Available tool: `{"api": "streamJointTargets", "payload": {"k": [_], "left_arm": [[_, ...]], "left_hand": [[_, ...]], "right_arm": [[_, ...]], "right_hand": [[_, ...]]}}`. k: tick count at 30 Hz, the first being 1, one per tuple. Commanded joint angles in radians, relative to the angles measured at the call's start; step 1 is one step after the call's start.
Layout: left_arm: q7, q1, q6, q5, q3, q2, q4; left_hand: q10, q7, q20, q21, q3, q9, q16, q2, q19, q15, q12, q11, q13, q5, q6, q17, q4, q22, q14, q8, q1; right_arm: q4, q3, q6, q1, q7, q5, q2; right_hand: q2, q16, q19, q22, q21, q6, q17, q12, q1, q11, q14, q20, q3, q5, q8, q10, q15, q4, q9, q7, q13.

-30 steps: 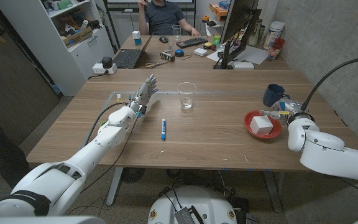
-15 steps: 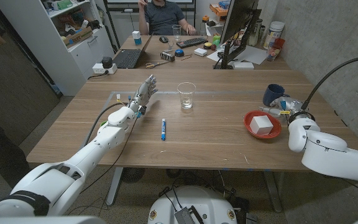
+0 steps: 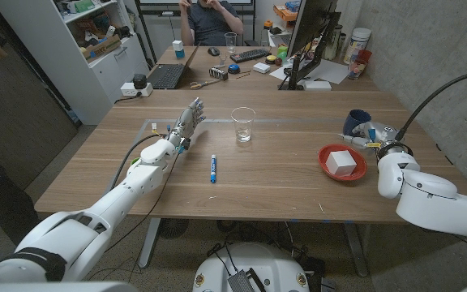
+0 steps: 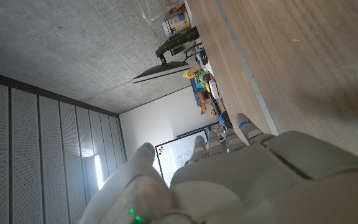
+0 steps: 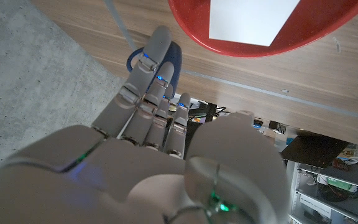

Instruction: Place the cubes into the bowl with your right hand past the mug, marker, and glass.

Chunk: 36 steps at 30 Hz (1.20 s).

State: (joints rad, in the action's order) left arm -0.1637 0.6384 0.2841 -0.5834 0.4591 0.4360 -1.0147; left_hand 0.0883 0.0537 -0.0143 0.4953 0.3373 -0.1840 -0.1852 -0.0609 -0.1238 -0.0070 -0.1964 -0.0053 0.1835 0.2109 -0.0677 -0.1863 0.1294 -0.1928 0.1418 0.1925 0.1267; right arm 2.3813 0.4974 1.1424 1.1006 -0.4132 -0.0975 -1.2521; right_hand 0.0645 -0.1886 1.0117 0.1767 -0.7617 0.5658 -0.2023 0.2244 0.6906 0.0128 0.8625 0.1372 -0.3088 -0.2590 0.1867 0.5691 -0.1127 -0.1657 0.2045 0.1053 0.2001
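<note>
A red bowl (image 3: 356,171) sits at the table's right side with a white cube (image 3: 340,162) lying inside it. The right wrist view shows the same bowl (image 5: 328,31) and cube (image 5: 253,18) up close. My right hand (image 3: 373,135) hovers just right of the bowl, beside the blue mug (image 3: 355,123). Its fingers (image 5: 143,81) are partly open with nothing in them, close to the mug (image 5: 174,57). A clear glass (image 3: 242,124) stands mid-table, and a blue marker (image 3: 213,168) lies in front of it. My left hand (image 3: 186,123) stays raised at the left with its fingers spread and holds nothing.
Behind the table is a second desk with a laptop (image 3: 169,75), a keyboard (image 3: 250,55) and a monitor (image 3: 310,32); a person (image 3: 213,20) sits there. A white shelf (image 3: 96,40) stands at the far left. A concrete wall runs along the right.
My right hand has risen slightly. The cube stays in the bowl and the left arm has not moved.
</note>
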Motion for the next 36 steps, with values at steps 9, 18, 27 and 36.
{"api": "streamJointTargets", "payload": {"k": [9, 18, 27, 36], "left_arm": [[0.0, -0.004, 0.007, 0.001, 0.001, -0.007, 0.013], [-0.004, -0.004, 0.008, 0.0, 0.001, -0.008, 0.013], [-0.003, 0.0, 0.006, -0.003, -0.001, -0.007, 0.01], [-0.001, 0.007, 0.009, -0.006, -0.004, -0.005, 0.004]], "left_hand": [[0.002, -0.001, 0.003, -0.003, -0.004, -0.001, -0.005, -0.008, 0.0, -0.001, -0.005, -0.007, 0.002, 0.004, -0.001, -0.002, 0.002, -0.003, 0.007, 0.002, -0.004], [0.003, -0.001, 0.002, -0.004, -0.006, -0.001, -0.004, -0.008, -0.001, -0.001, -0.005, -0.005, 0.002, 0.005, -0.002, -0.002, 0.002, -0.003, 0.009, 0.001, -0.003], [0.003, -0.001, 0.003, -0.004, -0.007, -0.001, -0.004, -0.008, -0.001, 0.0, -0.005, -0.004, 0.002, 0.005, -0.003, -0.002, 0.002, -0.003, 0.009, 0.0, -0.003], [0.002, -0.001, 0.002, -0.005, -0.008, -0.001, -0.004, -0.009, -0.001, -0.001, -0.005, -0.003, 0.002, 0.005, -0.003, -0.002, 0.002, -0.003, 0.009, 0.0, -0.003]], "right_arm": [[0.002, -0.114, -0.055, 0.097, -0.073, 0.022, 0.005], [0.012, -0.161, -0.075, 0.144, -0.106, 0.013, 0.002], [0.022, -0.204, -0.078, 0.184, -0.131, 0.003, 0.013], [0.033, -0.226, -0.089, 0.203, -0.134, -0.018, 0.006]], "right_hand": [[0.002, -0.002, 0.001, 0.001, 0.009, -0.022, -0.003, -0.006, -0.02, 0.009, -0.002, -0.008, -0.012, -0.011, -0.003, -0.007, -0.046, -0.001, -0.001, 0.003, 0.001], [0.002, -0.007, -0.018, -0.007, 0.031, -0.018, -0.002, -0.003, -0.033, 0.01, 0.006, -0.025, -0.017, -0.017, 0.003, -0.006, -0.049, 0.001, -0.002, 0.005, 0.001], [0.002, -0.007, -0.016, -0.009, 0.04, -0.015, -0.002, -0.002, -0.038, 0.01, 0.006, -0.027, -0.018, -0.021, 0.005, -0.005, -0.049, 0.004, -0.003, 0.005, 0.0], [0.006, -0.007, -0.055, -0.014, 0.077, -0.004, -0.001, 0.002, -0.041, 0.013, 0.002, -0.042, -0.016, -0.029, 0.011, 0.0, -0.05, 0.01, -0.005, 0.009, 0.0]]}}
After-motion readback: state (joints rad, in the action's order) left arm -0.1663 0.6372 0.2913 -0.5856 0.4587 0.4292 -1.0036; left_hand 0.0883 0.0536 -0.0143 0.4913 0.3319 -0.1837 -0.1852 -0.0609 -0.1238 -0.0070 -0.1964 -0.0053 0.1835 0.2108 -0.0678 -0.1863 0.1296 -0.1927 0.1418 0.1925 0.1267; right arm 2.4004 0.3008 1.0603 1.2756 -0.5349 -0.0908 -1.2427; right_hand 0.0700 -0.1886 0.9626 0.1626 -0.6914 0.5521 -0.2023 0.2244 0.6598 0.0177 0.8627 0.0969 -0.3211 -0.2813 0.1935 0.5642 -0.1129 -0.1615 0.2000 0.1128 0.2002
